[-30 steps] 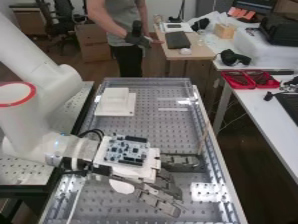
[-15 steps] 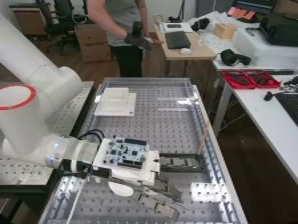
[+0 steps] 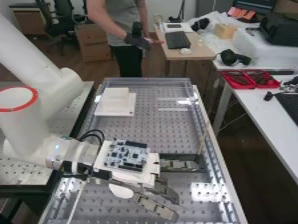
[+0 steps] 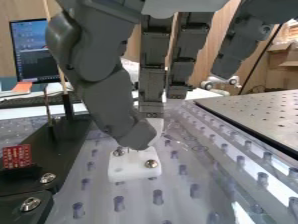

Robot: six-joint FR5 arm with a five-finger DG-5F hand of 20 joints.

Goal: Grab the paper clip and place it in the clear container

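Note:
Over the near half of the perforated bench [image 3: 148, 129], the hand [image 3: 163, 189] stands open, its fingers stretched toward the bench's right side. In the wrist view the hand [image 4: 153, 60] has straight fingers hanging down, with the thumb bent in beside them and its tip close to the fingertips. No thing can be made out between thumb and fingers. A faint thin loop [image 4: 199, 148] lies on the clear studded surface beyond the thumb tip; whether it is the paper clip, I cannot tell.
A stepped white block [image 3: 116, 102] sits at the bench's far left. A white bracket with screws [image 4: 135, 169] and a black fixture with a red part [image 4: 16, 156] are near the hand. A raised rail [image 3: 211, 132] runs along the bench's right side.
The hand has shifted slightly toward the bench's near end, and its nearest finger has swung a little the same way. Its fingers stay straight.

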